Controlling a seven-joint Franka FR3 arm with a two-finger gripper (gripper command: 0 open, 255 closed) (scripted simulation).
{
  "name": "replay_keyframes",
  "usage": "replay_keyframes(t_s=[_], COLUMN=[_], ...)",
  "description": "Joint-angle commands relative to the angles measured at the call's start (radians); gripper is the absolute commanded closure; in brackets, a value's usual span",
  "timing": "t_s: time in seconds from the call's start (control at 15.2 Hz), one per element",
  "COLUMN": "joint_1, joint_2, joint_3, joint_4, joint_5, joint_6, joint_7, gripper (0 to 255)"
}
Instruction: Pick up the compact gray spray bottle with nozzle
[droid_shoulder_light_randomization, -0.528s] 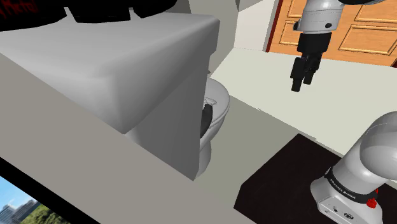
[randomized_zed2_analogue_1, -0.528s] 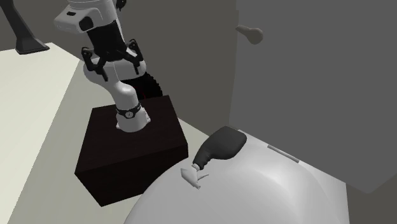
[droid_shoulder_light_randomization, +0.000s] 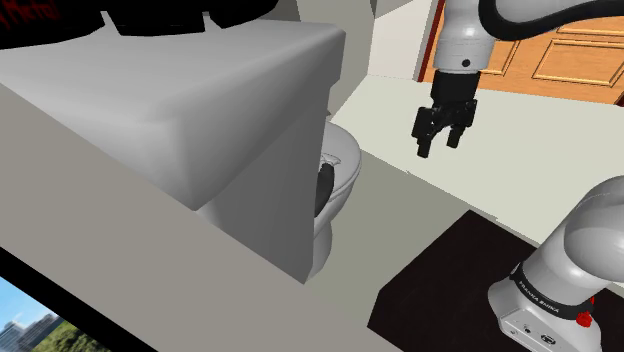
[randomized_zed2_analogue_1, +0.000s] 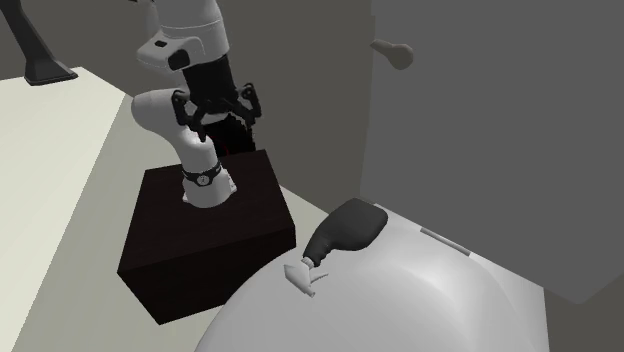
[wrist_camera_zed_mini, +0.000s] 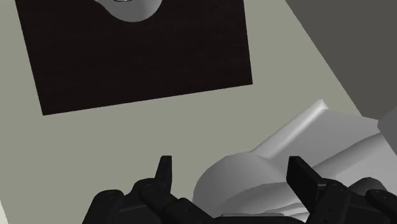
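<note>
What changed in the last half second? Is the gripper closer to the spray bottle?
Yes. The gripper has come down and toward the shoulder view's left, nearer the toilet; it is open, holding nothing. The dark spray bottle lies on the toilet as before, untouched.

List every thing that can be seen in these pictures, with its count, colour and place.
spray bottle: one, dark grey with a pale nozzle, lying on its side on the toilet
toilet: one, light grey, across a strip of floor from the stand
wooden door: one, orange, behind the arm in the shoulder view
grey door: one, with a lever handle, behind the toilet in the second exterior view
stand: one, dark box, on the floor
floor: one, pale
arm: one, white with dark joints, on the stand
jaws: one pair, black, open and empty, in the air between stand and toilet
</note>
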Motion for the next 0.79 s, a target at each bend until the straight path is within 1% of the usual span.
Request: replay_keyframes(t_s=[0.0, 0.2, 0.4, 0.59, 0.73], joint_1=[-0.012, -0.037, -0.069, -0.108, -0.135], joint_2=[0.048, 0.130, 0.226, 0.334, 0.413], joint_3=[0.056, 0.134, 0.210, 0.283, 0.329], joint_4=[0.010, 0.035, 0.075, 0.129, 0.171], joint_5=[0.028, 0.050, 0.050, 0.024, -0.011], joint_6=[0.064, 0.154, 0.241, 0.322, 0.370], joint_7=[0.099, 0.237, 0.378, 0.526, 0.631], gripper=[0, 0, 0, 0, 0])
